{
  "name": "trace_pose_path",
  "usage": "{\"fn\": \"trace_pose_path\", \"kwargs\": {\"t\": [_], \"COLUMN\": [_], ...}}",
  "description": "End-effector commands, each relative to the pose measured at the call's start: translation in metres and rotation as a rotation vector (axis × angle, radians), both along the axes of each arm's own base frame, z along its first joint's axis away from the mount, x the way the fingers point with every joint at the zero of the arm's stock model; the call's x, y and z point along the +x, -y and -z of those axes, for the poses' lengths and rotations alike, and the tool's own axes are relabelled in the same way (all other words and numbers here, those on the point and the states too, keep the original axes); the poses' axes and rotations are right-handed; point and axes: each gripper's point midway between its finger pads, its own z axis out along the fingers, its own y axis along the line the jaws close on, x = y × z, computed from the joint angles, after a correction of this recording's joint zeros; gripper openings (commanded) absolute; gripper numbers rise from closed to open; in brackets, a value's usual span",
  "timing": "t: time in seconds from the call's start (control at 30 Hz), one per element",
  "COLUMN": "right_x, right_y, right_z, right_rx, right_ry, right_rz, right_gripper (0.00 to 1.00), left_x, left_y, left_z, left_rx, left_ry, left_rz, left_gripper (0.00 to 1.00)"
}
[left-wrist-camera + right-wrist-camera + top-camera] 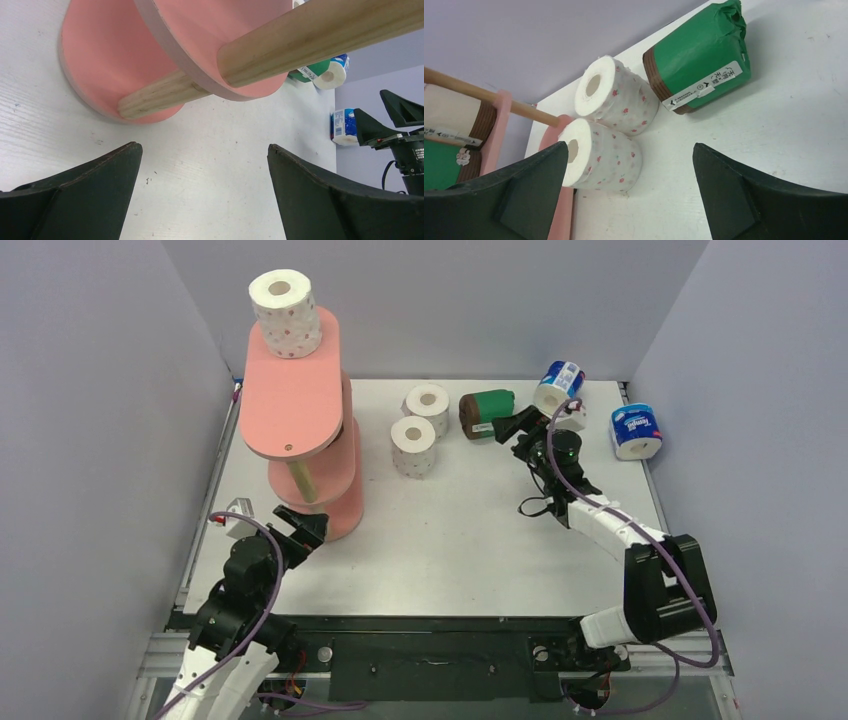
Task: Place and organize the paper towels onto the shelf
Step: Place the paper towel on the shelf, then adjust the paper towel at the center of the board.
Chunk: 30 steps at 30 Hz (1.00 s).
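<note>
The pink shelf point(292, 405) stands at the left with a red-dotted white roll point(285, 312) on its top board. Two more dotted rolls point(428, 403) point(413, 446) stand on the table, and a green-wrapped roll point(487, 413) lies beside them. Two blue-white rolls point(558, 387) point(636, 430) sit at the back right. My right gripper point(515, 425) is open just right of the green roll point(699, 65), facing the dotted rolls point(616, 97) point(601, 159). My left gripper point(312, 527) is open and empty by the shelf's base point(107, 55).
Another green-wrapped roll point(446, 145) shows between the shelf boards in the right wrist view. Wooden posts point(320, 35) join the boards. Grey walls close in the table point(470, 530) on three sides.
</note>
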Motion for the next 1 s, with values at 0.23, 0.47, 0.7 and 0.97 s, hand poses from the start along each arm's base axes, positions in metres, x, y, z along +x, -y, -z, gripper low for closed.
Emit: {"fn": "trace_pose_path", "kwargs": {"t": [0.23,0.47,0.7,0.97], "right_x": [0.101,0.154,0.178,0.190], "right_y": [0.052,0.061,0.055,0.035], "right_z": [-0.038,-0.016,0.008,0.036], "right_rx": [0.025,0.032,0.036,0.010], "right_ry": [0.101,0.062,0.015,-0.046], "right_rz": [0.117,0.102,0.055,-0.019], "right_gripper": [0.89,0.89,0.89,0.89], "left_x": [0.003,-0.001,-0.008,-0.008], "left_y": [0.010,0.011,0.003,0.004], "left_z": [-0.001,0.003,0.007,0.003], "left_rx": [-0.039,-0.080,-0.060,-0.061], "left_ry": [0.005,-0.010,-0.022,-0.024], "left_rz": [0.029,0.023,0.000,0.004], "left_gripper": [0.96,0.96,0.96,0.96]}}
